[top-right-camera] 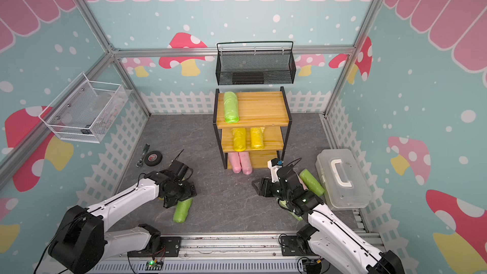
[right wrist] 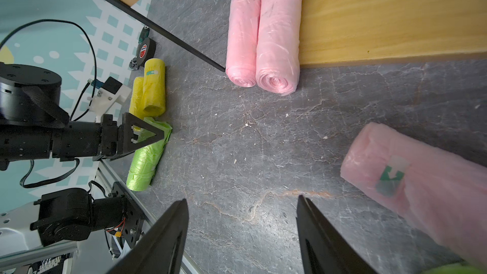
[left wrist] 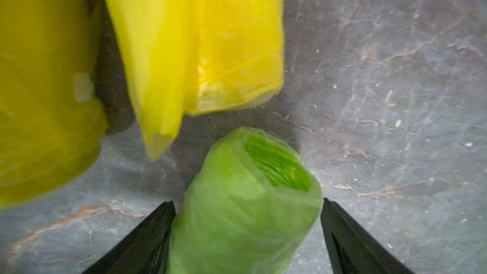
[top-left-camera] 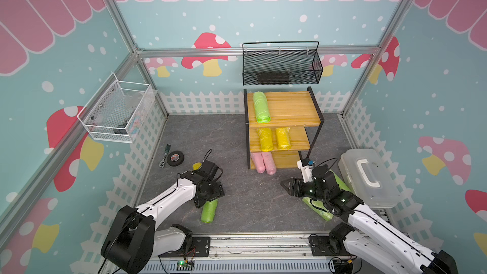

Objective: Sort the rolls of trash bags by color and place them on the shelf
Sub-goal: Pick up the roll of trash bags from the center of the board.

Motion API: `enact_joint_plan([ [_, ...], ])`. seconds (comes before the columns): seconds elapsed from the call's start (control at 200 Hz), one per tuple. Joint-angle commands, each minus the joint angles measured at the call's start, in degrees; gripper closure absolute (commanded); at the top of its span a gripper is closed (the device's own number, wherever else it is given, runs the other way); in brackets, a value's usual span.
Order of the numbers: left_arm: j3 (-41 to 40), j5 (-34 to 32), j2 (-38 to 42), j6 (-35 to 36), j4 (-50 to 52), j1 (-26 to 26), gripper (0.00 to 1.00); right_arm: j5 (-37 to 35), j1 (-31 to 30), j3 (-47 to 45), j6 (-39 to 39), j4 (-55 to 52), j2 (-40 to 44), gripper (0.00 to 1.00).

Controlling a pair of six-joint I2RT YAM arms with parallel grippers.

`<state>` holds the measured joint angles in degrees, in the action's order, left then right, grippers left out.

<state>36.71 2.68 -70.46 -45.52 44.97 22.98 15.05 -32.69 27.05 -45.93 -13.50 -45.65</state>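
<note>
No word or number can be read anywhere. The near pink roll (right wrist: 427,193) carries a green-and-white sticker and a yellow roll (right wrist: 155,90) a smaller teal-and-white one, both too blurred to show lettering. The black tape roll (right wrist: 144,50) has a red-and-white label in its core, with print too small to read.

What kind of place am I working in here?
Likely a staged robot test cell, not a real storeroom: mushroom-print wall panels on an aluminium frame, and a small shelf.
</note>
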Motion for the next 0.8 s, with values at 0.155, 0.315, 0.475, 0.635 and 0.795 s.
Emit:
enact_joint_plan([
  [0.155,-0.23,1.62,-0.96,-0.05,0.65,0.23,0.26,-0.27,-0.23,1.07,-0.91,-1.66,0.39,0.33],
  [0.315,0.11,0.67,-2.94,0.25,0.78,2.27,0.23,-0.36,-0.26,0.91,-1.35,-2.25,1.02,0.33],
  [0.475,0.82,-0.54,-4.89,0.66,1.34,4.05,0.23,-0.55,-0.23,0.73,-1.68,-2.99,1.18,0.33],
  [0.635,1.30,-0.73,-7.60,0.87,1.25,5.43,0.34,-0.96,-0.27,0.54,-2.26,-3.28,0.75,0.33],
  [0.795,1.44,-0.94,-8.52,0.60,1.05,5.85,0.52,-1.12,-0.27,0.46,-2.58,-3.46,0.75,0.33],
])
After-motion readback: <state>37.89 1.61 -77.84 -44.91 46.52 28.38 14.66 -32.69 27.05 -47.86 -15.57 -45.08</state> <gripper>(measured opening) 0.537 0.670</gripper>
